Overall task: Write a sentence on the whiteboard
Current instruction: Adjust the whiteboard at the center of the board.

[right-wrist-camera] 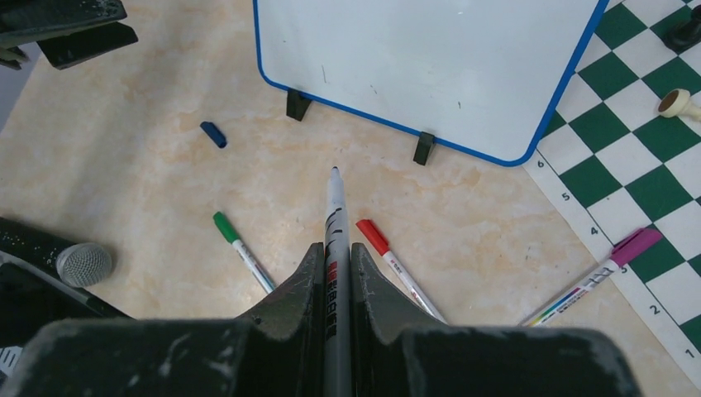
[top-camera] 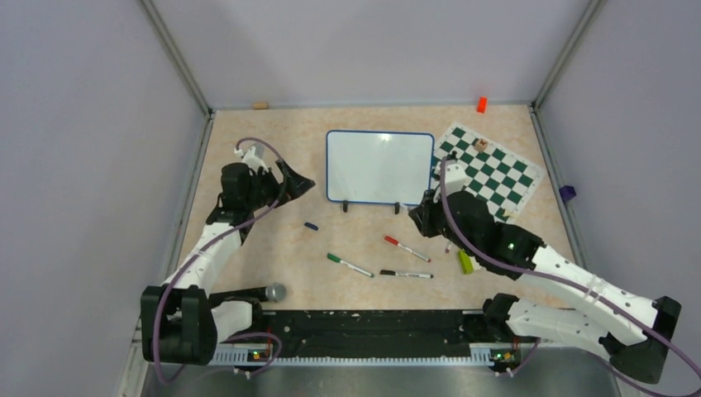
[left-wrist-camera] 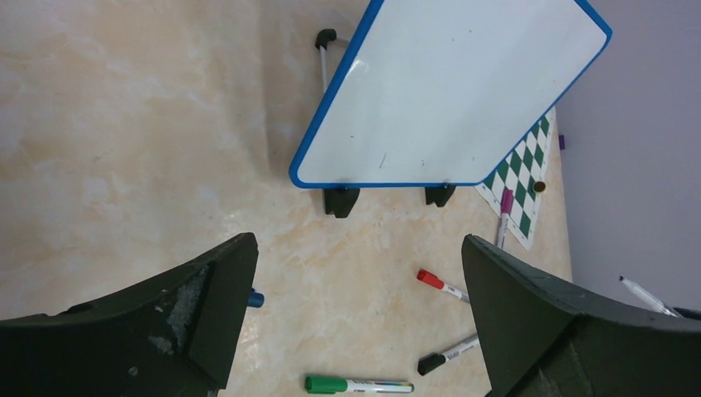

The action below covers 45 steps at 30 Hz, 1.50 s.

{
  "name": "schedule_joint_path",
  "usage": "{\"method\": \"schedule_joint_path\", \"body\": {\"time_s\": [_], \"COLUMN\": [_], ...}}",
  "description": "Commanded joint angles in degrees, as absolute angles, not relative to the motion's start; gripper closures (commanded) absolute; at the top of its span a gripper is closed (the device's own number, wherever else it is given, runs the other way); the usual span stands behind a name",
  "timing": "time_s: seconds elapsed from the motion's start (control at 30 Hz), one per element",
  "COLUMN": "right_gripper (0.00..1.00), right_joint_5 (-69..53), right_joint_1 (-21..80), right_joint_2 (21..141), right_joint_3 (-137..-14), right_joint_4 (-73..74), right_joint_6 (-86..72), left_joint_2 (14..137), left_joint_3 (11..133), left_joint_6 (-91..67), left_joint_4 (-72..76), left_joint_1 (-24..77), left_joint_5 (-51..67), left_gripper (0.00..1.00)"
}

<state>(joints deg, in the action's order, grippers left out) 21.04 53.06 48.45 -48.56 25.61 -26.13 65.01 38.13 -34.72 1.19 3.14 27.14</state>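
Observation:
The whiteboard stands on two black feet at the middle back, blue-framed and blank; no sentence shows on it. It also shows in the left wrist view and the right wrist view. My right gripper is shut on an uncapped white marker, whose dark tip points at the board's lower edge, a little short of it. My left gripper is open and empty, left of the board. A blue cap lies on the table.
Green, red and black markers lie in front of the board. A purple marker lies at the edge of the chess mat. A microphone lies near the left base. An orange block sits at the back.

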Motion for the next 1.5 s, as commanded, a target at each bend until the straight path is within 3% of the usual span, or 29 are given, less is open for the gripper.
{"method": "schedule_joint_path", "body": {"time_s": [0.0, 0.23, 0.4, 0.5, 0.63, 1.07, 1.27, 1.47], "right_gripper": [1.00, 1.00, 1.00, 1.00, 1.00, 1.00, 1.00, 1.00], "right_joint_5": [22.14, 14.75, 10.19, 1.20, -4.91, 2.48, 6.84, 11.02], "right_joint_1": [52.54, 52.40, 50.48, 45.07, 40.06, 39.11, 39.11, 39.04], "right_joint_2": [52.16, 57.83, 63.40, 66.34, 68.86, 69.53, 68.25, 66.72], "right_joint_3": [-52.67, -56.79, -61.02, -61.09, -61.60, -61.20, -61.19, -60.43], "right_joint_4": [27.06, 27.05, 23.66, 18.69, 15.72, 16.08, 16.85, 17.31], "right_joint_6": [-28.92, -35.35, -35.41, -33.91, -32.26, -27.96, -28.15, -27.24], "left_joint_2": [67.27, 66.67, 61.97, 62.94, 67.79, 85.11, 81.07, 75.81], "left_joint_3": [39.72, 46.76, 37.20, 34.02, 34.36, 39.01, 35.61, 31.72], "left_joint_6": [-35.60, -30.46, -36.59, -39.29, -40.44, -44.44, -39.60, -38.36], "left_joint_4": [6.26, -6.41, 12.67, 19.53, 25.00, 46.83, 44.01, 37.80], "left_joint_1": [2.99, 2.99, 2.99, 2.99, 2.99, 1.49, 0.61, 0.36], "left_joint_5": [35.38, 31.60, 27.27, 26.09, 31.39, 52.81, 46.28, 27.69], "left_gripper": [0.01, 0.02, 0.01, 0.01, 0.01, 0.01, 0.01, 0.01]}}
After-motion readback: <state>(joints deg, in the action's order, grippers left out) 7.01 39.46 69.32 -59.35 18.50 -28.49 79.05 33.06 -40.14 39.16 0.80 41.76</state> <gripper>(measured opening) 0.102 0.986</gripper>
